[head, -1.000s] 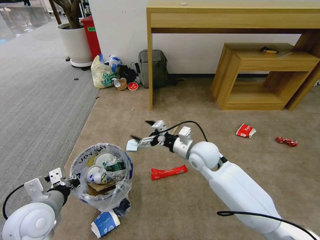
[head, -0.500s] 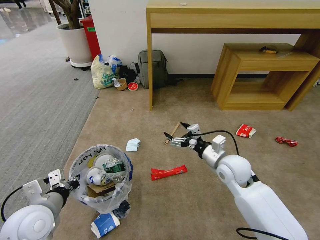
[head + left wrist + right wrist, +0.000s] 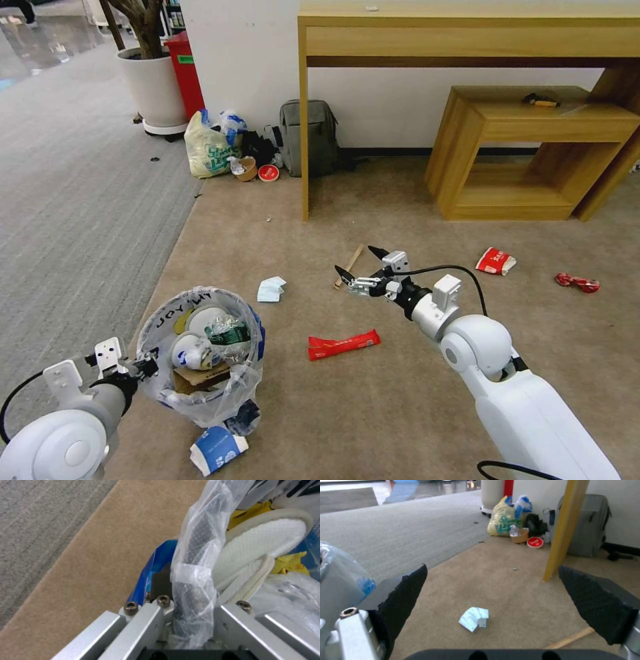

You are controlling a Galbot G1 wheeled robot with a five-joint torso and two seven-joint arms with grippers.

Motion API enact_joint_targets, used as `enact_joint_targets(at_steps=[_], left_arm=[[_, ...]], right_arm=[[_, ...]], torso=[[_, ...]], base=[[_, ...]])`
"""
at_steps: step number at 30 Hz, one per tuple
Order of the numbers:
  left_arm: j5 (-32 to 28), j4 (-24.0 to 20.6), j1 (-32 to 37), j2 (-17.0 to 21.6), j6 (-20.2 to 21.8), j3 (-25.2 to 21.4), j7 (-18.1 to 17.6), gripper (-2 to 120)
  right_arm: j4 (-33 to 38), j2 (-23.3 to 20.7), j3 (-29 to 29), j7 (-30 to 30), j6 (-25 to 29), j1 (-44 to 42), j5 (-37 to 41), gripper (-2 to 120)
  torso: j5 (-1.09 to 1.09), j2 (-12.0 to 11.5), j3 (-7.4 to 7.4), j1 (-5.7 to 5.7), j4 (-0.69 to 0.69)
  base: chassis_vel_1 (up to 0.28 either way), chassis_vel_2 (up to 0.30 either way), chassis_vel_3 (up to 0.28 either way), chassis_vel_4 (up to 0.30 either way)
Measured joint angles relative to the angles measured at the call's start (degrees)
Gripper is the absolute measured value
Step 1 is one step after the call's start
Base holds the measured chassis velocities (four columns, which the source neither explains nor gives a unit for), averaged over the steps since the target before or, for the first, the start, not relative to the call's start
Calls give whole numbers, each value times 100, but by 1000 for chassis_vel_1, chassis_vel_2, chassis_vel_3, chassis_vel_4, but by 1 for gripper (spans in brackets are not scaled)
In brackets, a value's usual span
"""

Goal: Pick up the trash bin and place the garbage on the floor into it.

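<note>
Currently the floor (image 3: 373, 413) is beige carpet with litter scattered on it. Trash bin (image 3: 200, 353) sits at 8 o'clock in the head view, holding a white slipper (image 3: 266, 540) and a bottle; left gripper (image 3: 137, 365) is clamped on its bagged rim. Right gripper (image 3: 360, 263) hovers near centre, jaws wide apart, empty. Red wrapper (image 3: 343, 345) at its 6 o'clock, stick (image 3: 349, 265) just beside the fingertips, tissue (image 3: 271, 289) at its 9 o'clock.
</note>
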Motion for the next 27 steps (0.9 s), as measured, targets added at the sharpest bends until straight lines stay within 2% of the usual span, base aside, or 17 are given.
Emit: enact_joint_targets(at_steps=[27], left_arm=[[-9,15,-70,68,0,-7,-43,0]], right_arm=[[-59,37,-21,-160,125,-227,-188,100]], torso=[[3,0,0,0,-2]], base=[[114,114,-115,-119]])
